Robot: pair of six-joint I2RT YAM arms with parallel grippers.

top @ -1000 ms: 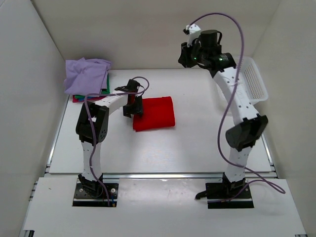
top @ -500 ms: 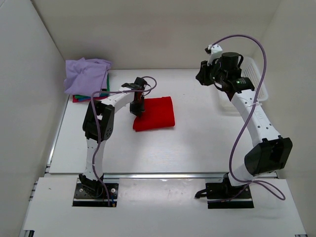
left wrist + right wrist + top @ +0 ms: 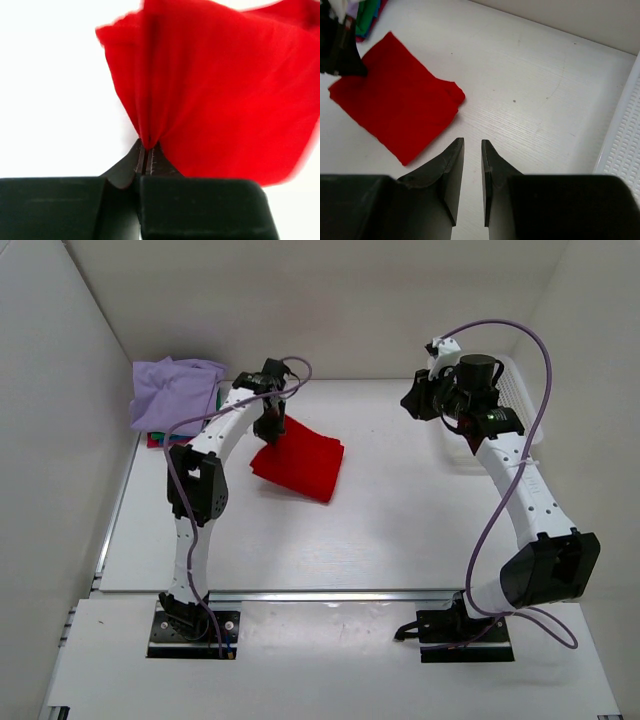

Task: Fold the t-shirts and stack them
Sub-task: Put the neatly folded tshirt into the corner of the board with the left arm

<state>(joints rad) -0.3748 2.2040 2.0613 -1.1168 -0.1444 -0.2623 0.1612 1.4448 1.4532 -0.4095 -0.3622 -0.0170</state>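
**Position.** The left gripper is clenched on the middle of 1 edge of the folded red shirt. That part is held off the worktop. The rest of the shirt drapes down to the worktop, left of centre toward the far edge. The stack, lavender on top with green and red beneath, sits in the far left corner, near the red shirt but apart from it. The right gripper hovers by the basket at the far right, its jaws a narrow gap apart with nothing between them.

**Risks, as judged:**
1. A mid-edge pinch lets the layers fan, so the fold may open in transit.
2. The trailing edge may drag and roll under.
3. The thin bite may slip.
4. A low approach may shove the lavender layer off the stack.
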